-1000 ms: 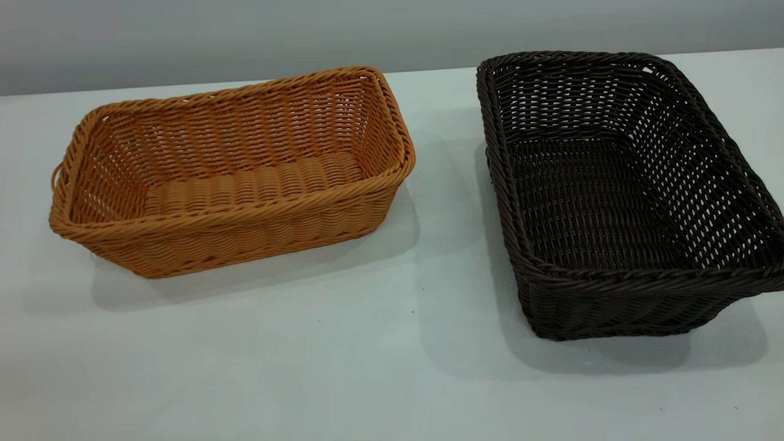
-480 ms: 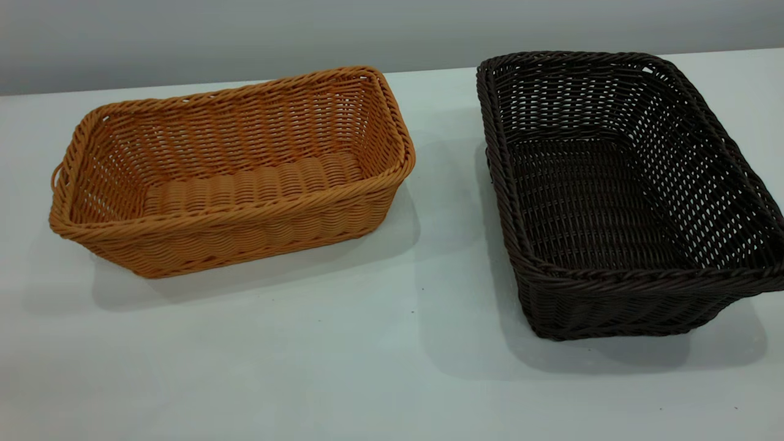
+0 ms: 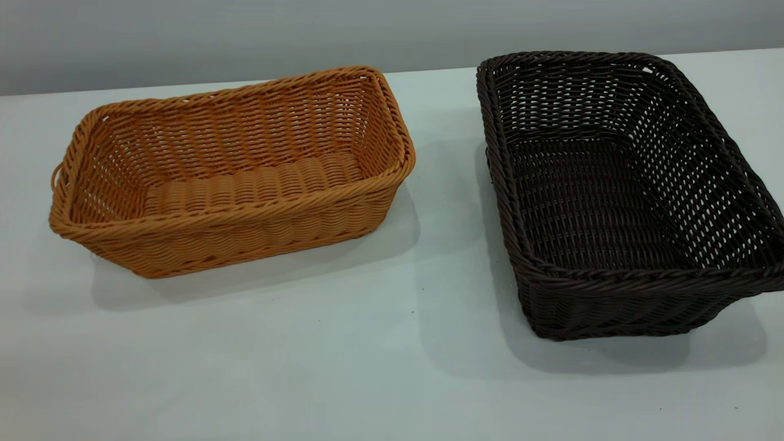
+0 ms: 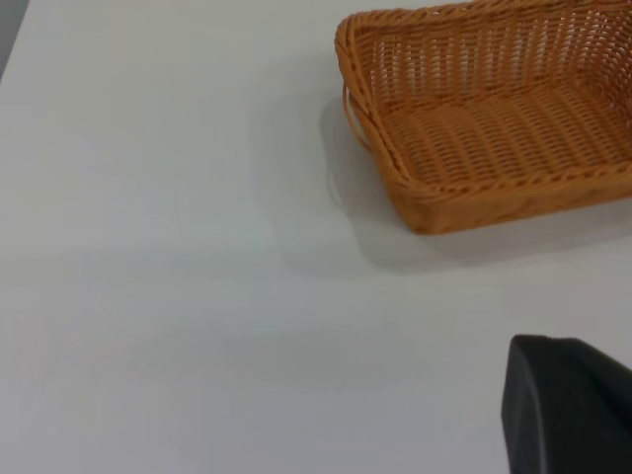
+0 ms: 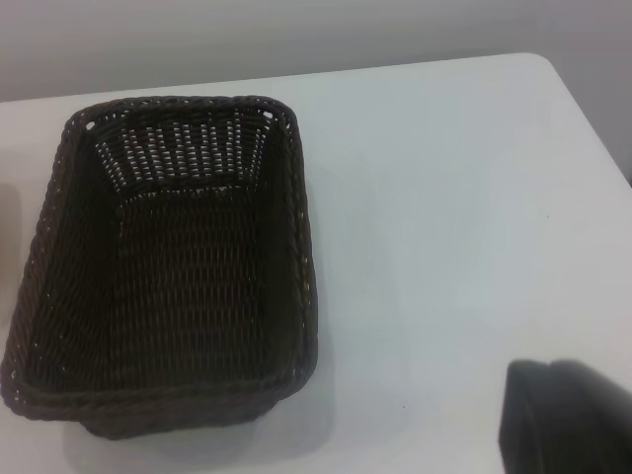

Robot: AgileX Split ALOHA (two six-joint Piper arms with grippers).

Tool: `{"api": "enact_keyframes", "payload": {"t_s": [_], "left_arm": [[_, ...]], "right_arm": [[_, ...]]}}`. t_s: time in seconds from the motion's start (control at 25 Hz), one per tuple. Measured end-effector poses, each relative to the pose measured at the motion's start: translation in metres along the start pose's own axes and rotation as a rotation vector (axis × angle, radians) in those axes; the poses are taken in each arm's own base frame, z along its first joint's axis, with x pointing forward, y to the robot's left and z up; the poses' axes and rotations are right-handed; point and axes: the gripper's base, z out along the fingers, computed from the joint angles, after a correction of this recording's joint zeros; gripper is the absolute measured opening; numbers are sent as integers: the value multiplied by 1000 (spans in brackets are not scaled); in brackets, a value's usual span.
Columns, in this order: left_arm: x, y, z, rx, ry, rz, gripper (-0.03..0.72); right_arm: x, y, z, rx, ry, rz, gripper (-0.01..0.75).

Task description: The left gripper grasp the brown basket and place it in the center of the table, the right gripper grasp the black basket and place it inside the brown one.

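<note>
The brown basket (image 3: 233,184) stands upright and empty on the left half of the white table (image 3: 367,367). It also shows in the left wrist view (image 4: 494,128). The black basket (image 3: 612,196) stands upright and empty on the right half, a gap apart from the brown one. It also shows in the right wrist view (image 5: 178,276). Neither arm shows in the exterior view. Only a black part of the left gripper (image 4: 568,405) shows in its wrist view, well away from the brown basket. Only a black part of the right gripper (image 5: 568,415) shows, away from the black basket.
The table's far edge meets a grey wall (image 3: 245,30) behind both baskets. A rounded table corner (image 5: 553,64) shows in the right wrist view beyond the black basket. Bare tabletop lies between the baskets and in front of them.
</note>
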Motion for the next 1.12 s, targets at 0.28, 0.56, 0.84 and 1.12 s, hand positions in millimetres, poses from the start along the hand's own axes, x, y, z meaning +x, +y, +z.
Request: {"api": "enact_keyframes", "payload": {"t_s": [0.28, 0.56, 0.84, 1.12], "left_arm": [[-1, 0, 0, 0, -6, 0, -1], [-1, 0, 0, 3, -7, 10, -1], [-12, -7, -8, 77, -76, 104, 148], [-38, -6, -12, 91, -31, 164, 400]], "right_arm": [[0, 1, 0, -15, -2, 12, 6], [-1, 1, 0, -15, -5, 17, 6], [-3, 3, -4, -23, -7, -6, 129], [-19, 3, -13, -23, -4, -9, 318]]}}
